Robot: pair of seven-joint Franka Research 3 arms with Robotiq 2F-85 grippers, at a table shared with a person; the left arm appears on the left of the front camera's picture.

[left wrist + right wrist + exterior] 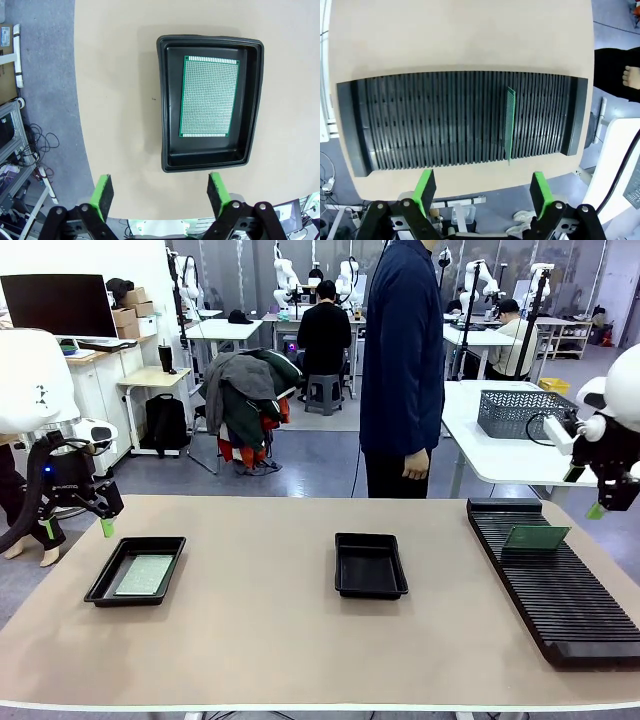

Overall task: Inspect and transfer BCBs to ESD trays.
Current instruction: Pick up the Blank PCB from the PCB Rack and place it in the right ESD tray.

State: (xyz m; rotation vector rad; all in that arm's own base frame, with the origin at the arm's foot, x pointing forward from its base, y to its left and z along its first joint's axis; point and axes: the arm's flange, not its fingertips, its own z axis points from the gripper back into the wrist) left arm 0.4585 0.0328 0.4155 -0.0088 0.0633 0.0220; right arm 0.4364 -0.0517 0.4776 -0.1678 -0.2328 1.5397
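One BCB lies flat in the left ESD tray, below the left end effector, whose fingers stand apart and empty above the counter. A second BCB stands on edge in a slot of the ribbed rack, under the right end effector, likewise spread and holding nothing; the middle ESD tray is empty. The standing board looks thin, light and stiff, probably slick-faced and easily harmed by bending, so I judge it best pinched across its faces near the middle of the top edge and lifted straight out.
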